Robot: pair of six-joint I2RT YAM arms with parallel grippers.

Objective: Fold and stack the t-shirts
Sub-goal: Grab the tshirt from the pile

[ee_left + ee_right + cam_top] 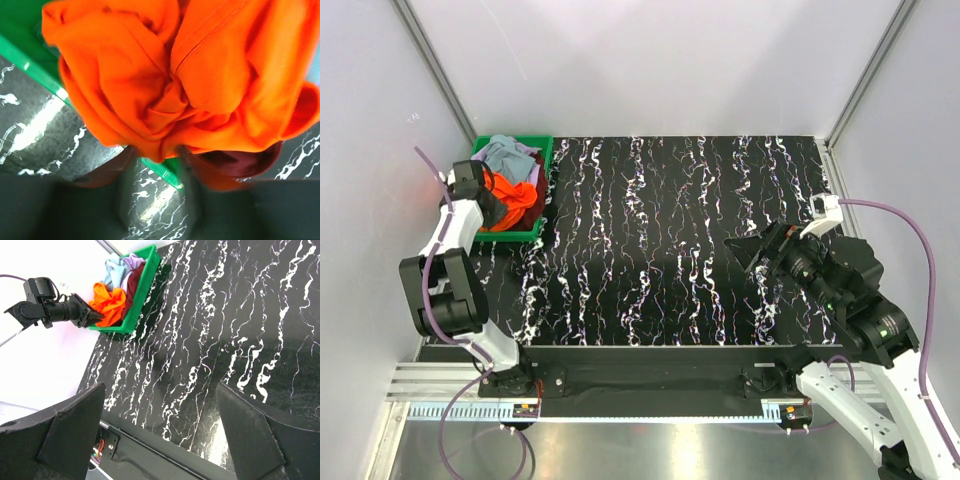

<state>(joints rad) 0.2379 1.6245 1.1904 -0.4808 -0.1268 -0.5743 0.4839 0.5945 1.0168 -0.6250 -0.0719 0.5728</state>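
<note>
A crumpled bright orange-red t-shirt (pixel 510 205) lies at the near end of the green bin (pixel 546 190), partly over its rim. My left gripper (pixel 496 203) is at it, its fingers closed on a bunched fold of the orange cloth (pixel 165 90); the fingertips are hidden in the cloth. A dark red shirt (pixel 235 162) lies under it. Grey-blue (pixel 114 272), lilac (pixel 132 262) and dark red (pixel 131 287) shirts fill the rest of the bin. My right gripper (pixel 745 250) is open and empty above the right side of the table.
The green bin stands at the table's far left corner against the white wall. The black marbled table (pixel 670 250) stretches between the two arms. Its near edge has a black rail (pixel 150 450).
</note>
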